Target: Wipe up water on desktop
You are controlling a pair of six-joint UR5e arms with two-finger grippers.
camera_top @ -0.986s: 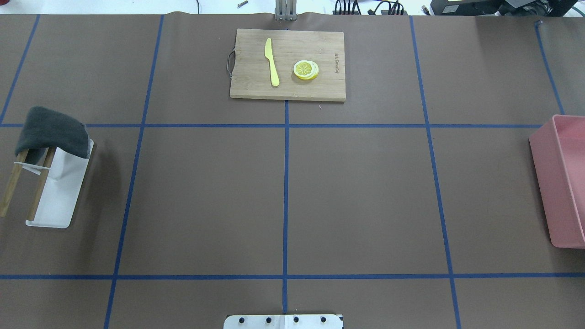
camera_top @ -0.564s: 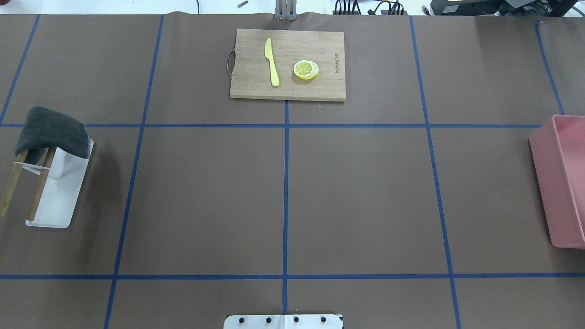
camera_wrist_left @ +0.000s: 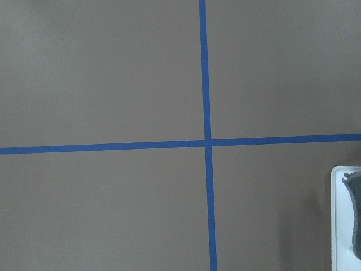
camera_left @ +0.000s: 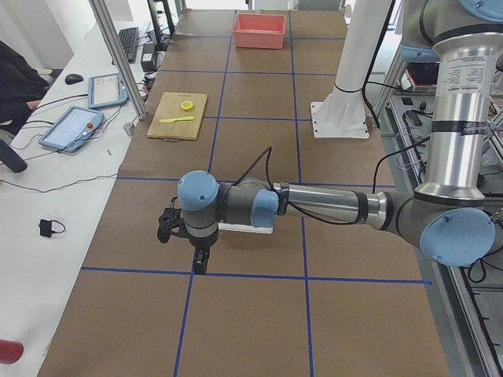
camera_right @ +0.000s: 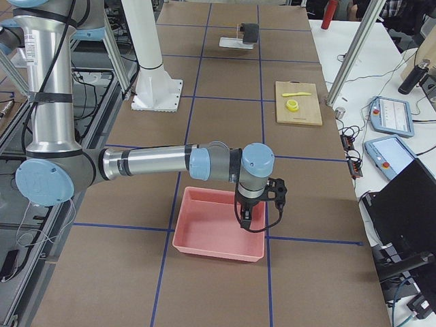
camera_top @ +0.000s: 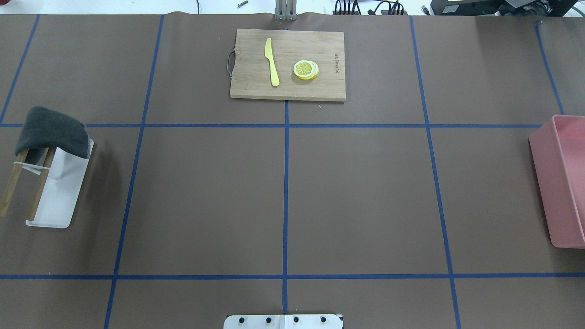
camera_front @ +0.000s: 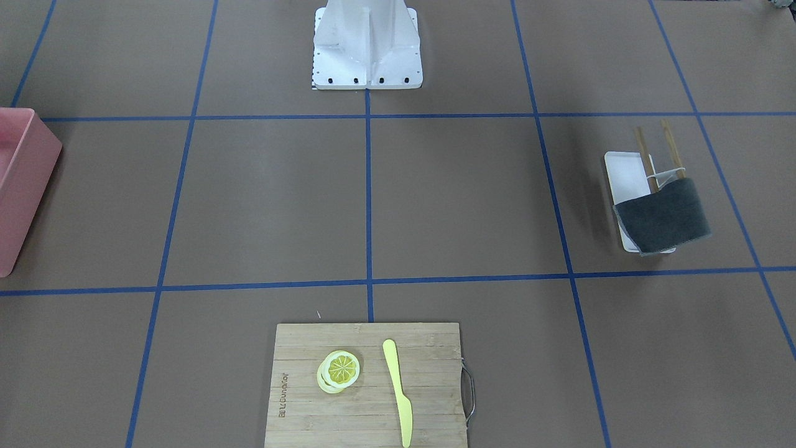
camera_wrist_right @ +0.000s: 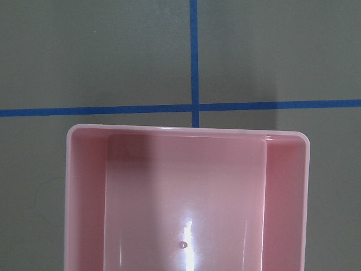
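- Across every view: desk (camera_top: 365, 196), matte brown, ruled into big rectangles by blue tape. No puddle or sheen to be made out anywhere, so the spot to wipe cannot be told.
- At left edge of the overhead view: cloth (camera_top: 52, 130), dark grey, draped over the top of rack (camera_top: 59, 201). Likely hung up off the desk to leave a free fold for pinching from above.
- Lower left of centre in the left side view: left end effector (camera_left: 201, 265), pointing down over a tape crossing just beside the rack. Open or closed, cannot tell from here. Only a sliver of cloth at the lower right edge of its wrist view, so probably staged for the pick but not yet lined up.
- Lower centre of the right side view: right end effector (camera_right: 246, 219), hanging over bin (camera_top: 546, 183), close to one wall. Cannot tell its state either. Probably parked out of the way.
- Top centre of the overhead view: board (camera_top: 256, 89) with knife (camera_top: 272, 61) and lemon slices (camera_top: 305, 70), well apart from cloth and bin. Seemingly no part in the wiping.
- Judged stage: the very start, cloth not yet taken.
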